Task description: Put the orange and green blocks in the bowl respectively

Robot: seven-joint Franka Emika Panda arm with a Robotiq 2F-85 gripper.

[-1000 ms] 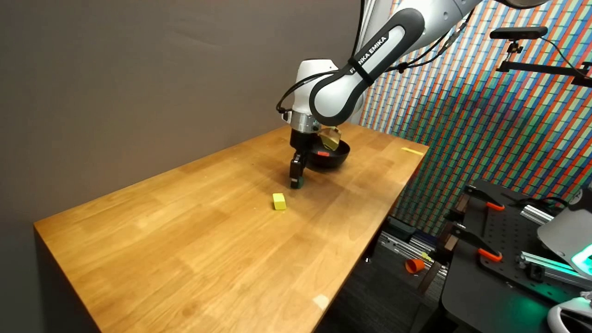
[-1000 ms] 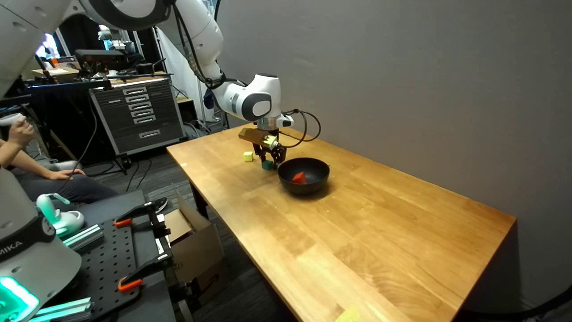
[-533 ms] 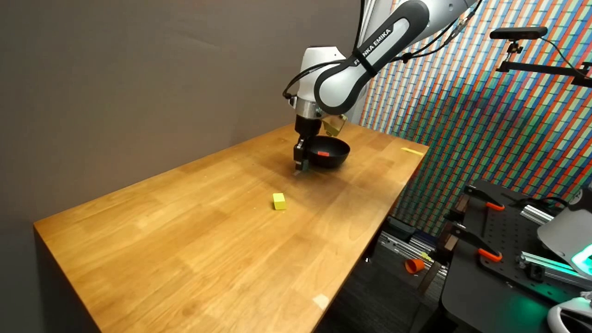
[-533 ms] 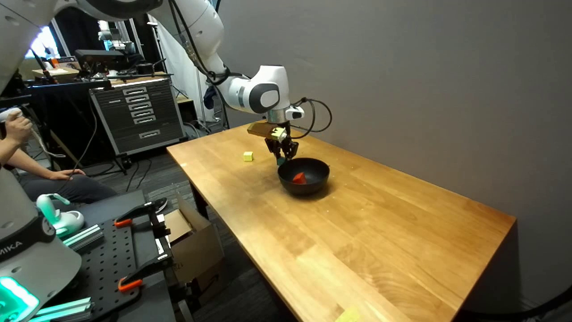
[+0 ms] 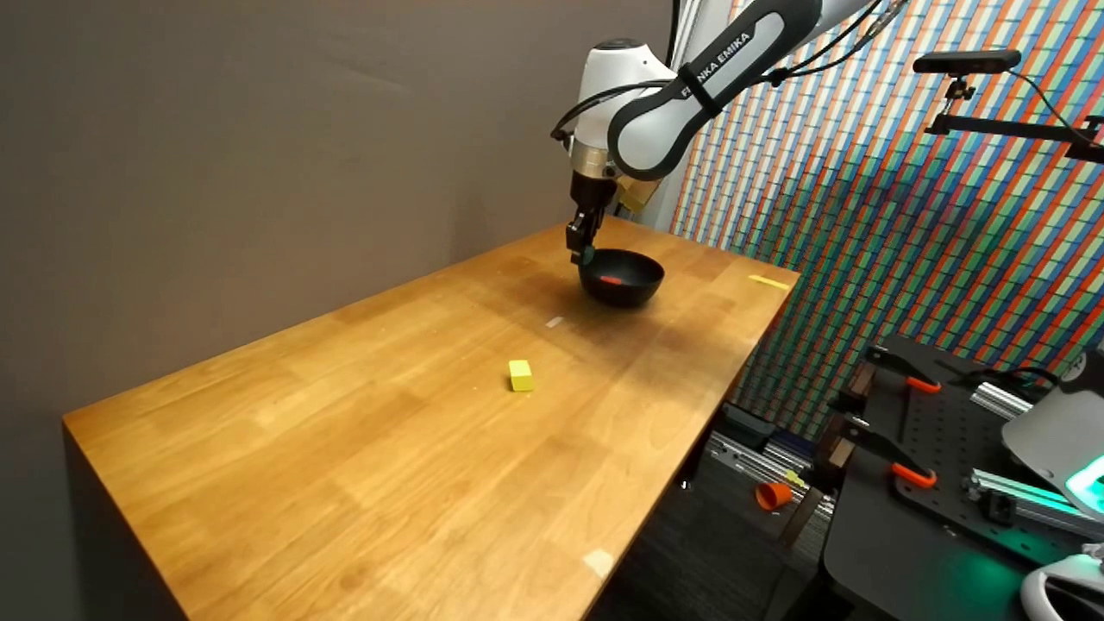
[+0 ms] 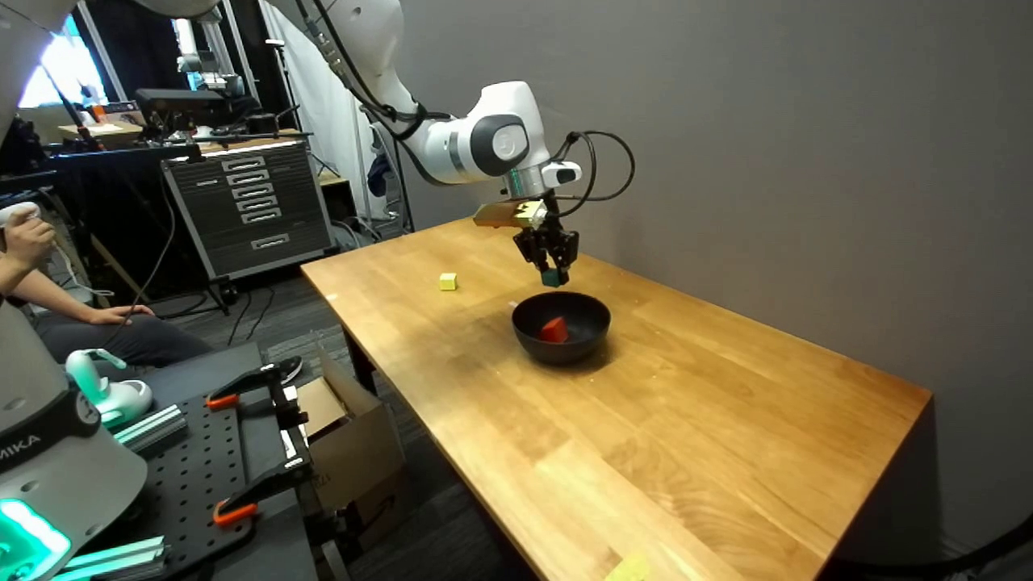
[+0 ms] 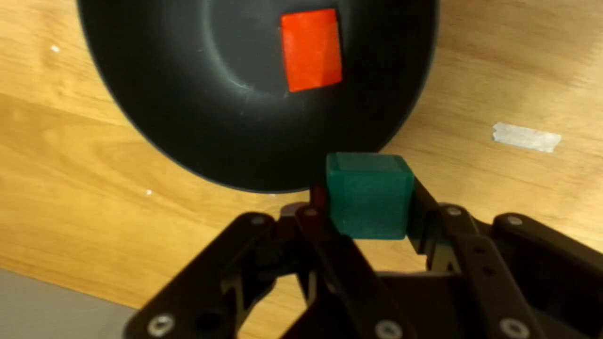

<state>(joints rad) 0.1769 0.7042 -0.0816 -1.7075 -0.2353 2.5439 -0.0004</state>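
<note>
My gripper [image 6: 554, 273] is shut on the green block [image 7: 370, 202], its fingers on both sides of it. It holds the block above the table, at the wall-side rim of the black bowl [image 6: 561, 353]. In the wrist view the block overlaps the edge of the bowl [image 7: 179, 127]. The orange-red block [image 7: 312, 50] lies inside the bowl; it also shows in an exterior view [image 6: 554, 330]. In an exterior view the gripper [image 5: 584, 255] and green block stand in front of the bowl's [image 5: 634, 296] left rim.
A yellow block [image 5: 521, 376] lies on the wooden table [image 5: 345, 448], apart from the bowl, and shows in an exterior view [image 6: 448, 282]. A strip of whitish tape [image 7: 526, 137] is stuck beside the bowl. A grey wall [image 6: 726, 161] runs along the table's far edge.
My gripper has lifted the green block from the table and moved it toward the bowl. The bowl has shifted slightly, away from the yellow block. The tape strip beside it is now uncovered.
</note>
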